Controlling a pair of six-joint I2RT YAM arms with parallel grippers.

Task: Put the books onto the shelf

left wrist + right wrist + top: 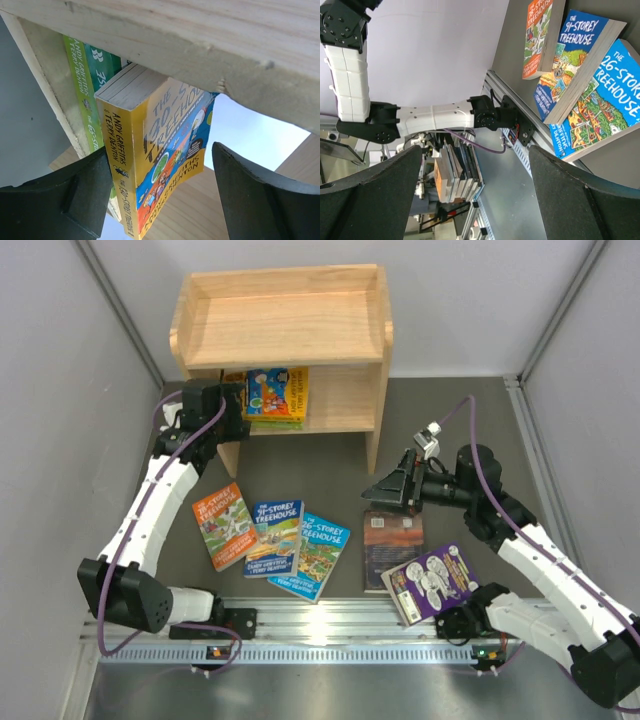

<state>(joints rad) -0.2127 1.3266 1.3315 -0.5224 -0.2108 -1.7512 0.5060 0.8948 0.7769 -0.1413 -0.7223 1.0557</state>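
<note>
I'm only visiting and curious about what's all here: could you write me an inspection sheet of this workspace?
Surface: dark table, metal rail at its near edge.
Job's things: wooden shelf with books on its lower tier, yellow book outermost; orange book, 91-Storey book, 26-Storey book, brown book and purple book lie flat on the table.
Clutter: nothing seen.
Grippers: left gripper open, either side of the yellow book; right gripper open, empty, near the brown book.
Cables: purple cable along each arm.
Surroundings: plain pale walls.

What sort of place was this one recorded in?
Probably a robot lab test cell: plain grey walls close around a dark table, two arms are bolted to an aluminium rail, and a small shelf with books looks staged.
</note>
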